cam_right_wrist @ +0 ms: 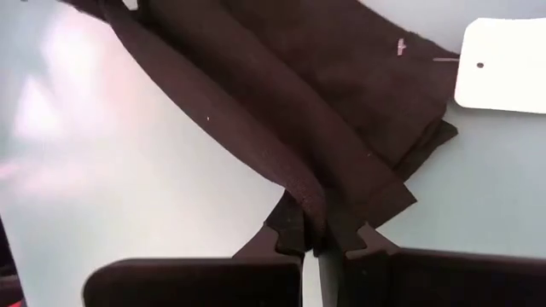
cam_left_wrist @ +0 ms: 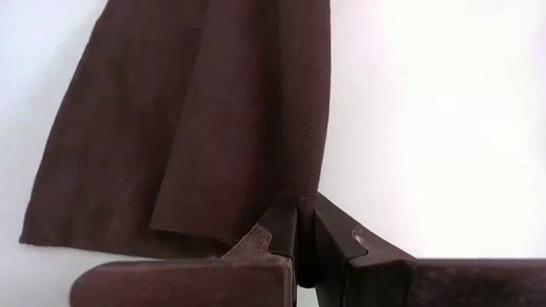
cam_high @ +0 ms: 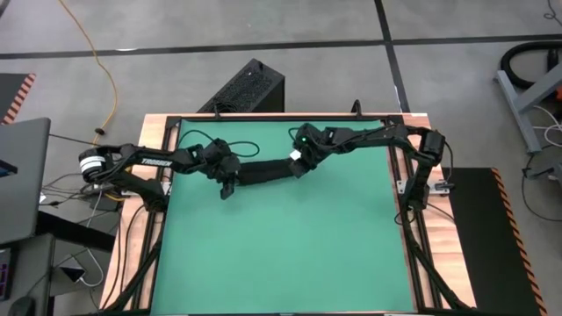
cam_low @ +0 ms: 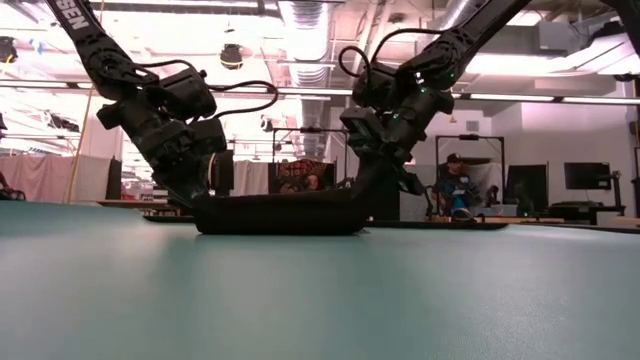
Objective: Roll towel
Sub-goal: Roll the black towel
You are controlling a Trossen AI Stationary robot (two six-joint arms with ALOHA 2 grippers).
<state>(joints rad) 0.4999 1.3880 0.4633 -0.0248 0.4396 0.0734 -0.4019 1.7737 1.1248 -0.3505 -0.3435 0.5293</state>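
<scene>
The black towel (cam_high: 263,171) lies on the green table (cam_high: 290,254) as a narrow band running left to right, in the far half. My left gripper (cam_high: 226,186) is shut on its left end and my right gripper (cam_high: 299,167) on its right end. In the low view the towel (cam_low: 280,212) rests on the table between my left gripper (cam_low: 200,195) and my right gripper (cam_low: 365,190). A white tag (cam_right_wrist: 503,77) lies on the table beside the towel's right end. My left gripper (cam_left_wrist: 305,230) pinches a fold edge (cam_left_wrist: 314,183) at the towel's left end between its two fingers, slanting down from the table's left. The rest of the towel (cam_left_wrist: 196,128) spreads out from the fingers on the table. My right gripper (cam_right_wrist: 311,230) pinches a fold edge (cam_right_wrist: 305,198) at the towel's right end, the end by the tag, between its two fingers. It slants down from the table's right. Several layers (cam_right_wrist: 375,145) show beside the fingers and lie on the table.
A black ribbed box (cam_high: 250,88) stands on the floor beyond the table's far edge. A dark frame rail (cam_high: 413,219) runs along the table's sides. The green surface spreads toward the near edge. A person (cam_low: 455,185) sits in the room behind.
</scene>
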